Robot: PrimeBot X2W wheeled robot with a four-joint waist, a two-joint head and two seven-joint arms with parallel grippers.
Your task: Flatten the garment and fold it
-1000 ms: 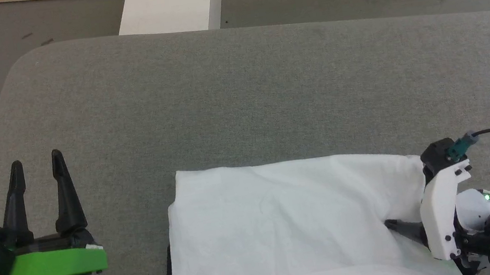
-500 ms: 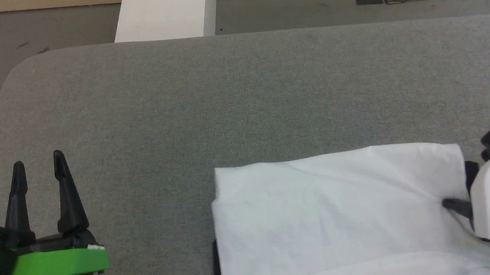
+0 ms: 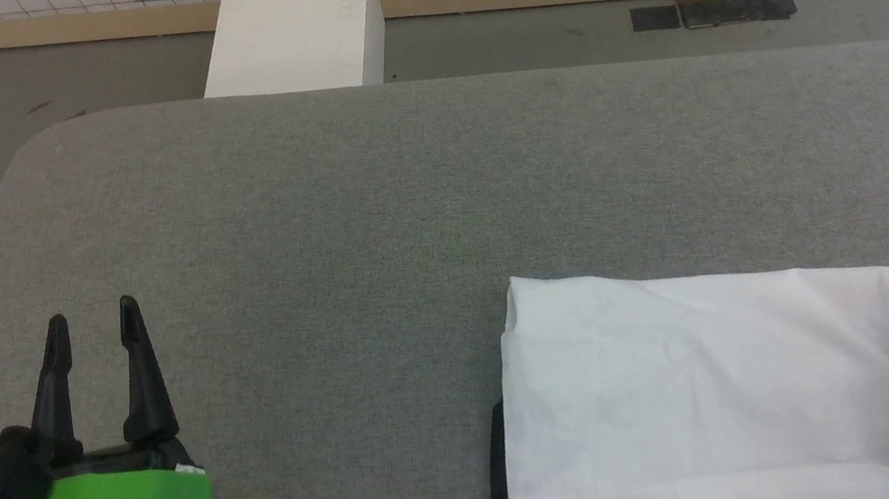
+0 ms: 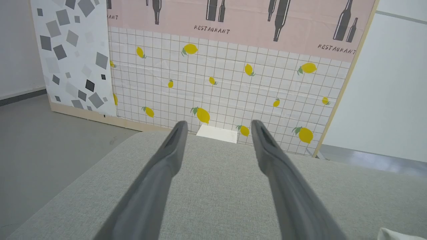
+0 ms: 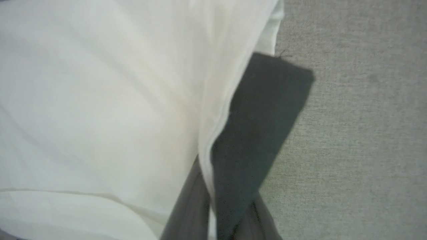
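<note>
A white T-shirt (image 3: 716, 385) lies at the near right of a grey table (image 3: 318, 215), its edge and black sleeve (image 5: 263, 113) pinched in the clenched right gripper (image 5: 213, 203), while the left gripper (image 3: 93, 320) stands spread open and empty, well apart to the left.

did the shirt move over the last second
Yes. The garment slid toward the robot's right: its left edge lies much farther from the rounded left corner of the table, which barely shifted in the head view.

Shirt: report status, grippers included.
Left gripper open, over table, off shirt. Right gripper shut on shirt's edge by black sleeve. Shirt lies mostly flat. No obstruction seen.
</note>
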